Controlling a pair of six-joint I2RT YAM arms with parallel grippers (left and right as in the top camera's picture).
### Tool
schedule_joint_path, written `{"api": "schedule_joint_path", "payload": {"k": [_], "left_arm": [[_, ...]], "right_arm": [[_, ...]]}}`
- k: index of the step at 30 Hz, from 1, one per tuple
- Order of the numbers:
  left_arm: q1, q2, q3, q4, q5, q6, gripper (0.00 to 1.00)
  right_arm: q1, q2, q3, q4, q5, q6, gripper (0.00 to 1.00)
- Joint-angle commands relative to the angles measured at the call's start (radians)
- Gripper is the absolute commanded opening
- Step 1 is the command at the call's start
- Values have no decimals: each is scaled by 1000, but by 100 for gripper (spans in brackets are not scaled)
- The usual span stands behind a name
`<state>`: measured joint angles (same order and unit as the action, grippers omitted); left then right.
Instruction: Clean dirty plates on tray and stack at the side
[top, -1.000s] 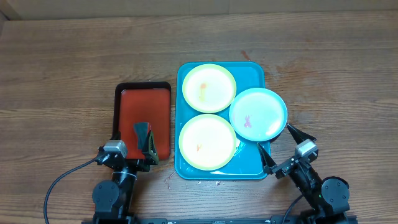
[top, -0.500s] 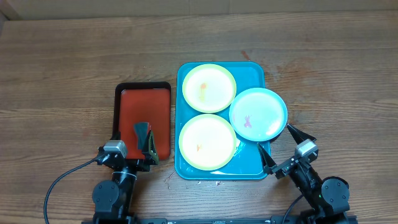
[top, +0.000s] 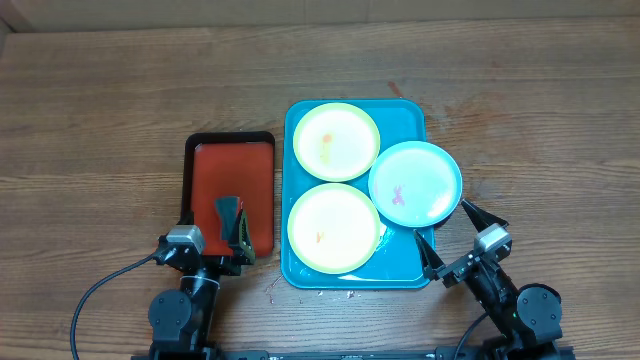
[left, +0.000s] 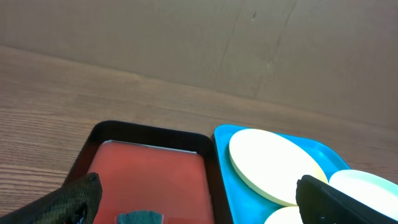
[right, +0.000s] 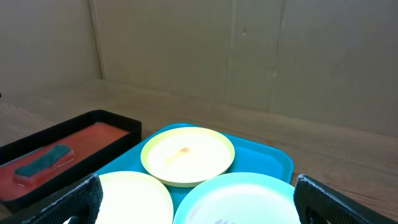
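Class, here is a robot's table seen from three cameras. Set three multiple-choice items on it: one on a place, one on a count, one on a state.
1. The light blue plate lies:
A. at the turquoise tray's left edge
B. over its right rim
C. underneath both other plates

2. How many yellow-green plates are there?
A. none
B. one
C. two

3. The left hand and right hand are:
A. both open and empty
B. both shut on plates
C. one open, one shut

Answers:
1 B, the overhead view shows it overhanging the right rim.
2 C, two yellow-green ones lie beside the single blue one.
3 A, each wrist view shows its fingers spread wide with nothing between them.
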<state>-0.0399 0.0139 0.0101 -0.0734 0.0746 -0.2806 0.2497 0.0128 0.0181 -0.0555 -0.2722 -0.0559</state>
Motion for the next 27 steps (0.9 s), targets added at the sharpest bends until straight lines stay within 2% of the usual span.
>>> {"api": "schedule_joint_path", "payload": {"k": [1,7,14,19,27], "left_arm": [[-6,-8,-5,3,5,-3,100],[-6,-8,-5,3,5,-84,100],[-6,-8,-5,3,5,-92,100],[-6,-8,-5,5,10,-147,100],[-6,-8,19,33,166,-146,100]], "right_arm": [[3,-10,-10,-2,10,4,100],[4,-10,-10,-2,10,3,100],[3,-10,-10,-1,10,3,100],[4,-10,-10,-1,10,4,100],[4,-10,-5,11,-61,8,100]]}}
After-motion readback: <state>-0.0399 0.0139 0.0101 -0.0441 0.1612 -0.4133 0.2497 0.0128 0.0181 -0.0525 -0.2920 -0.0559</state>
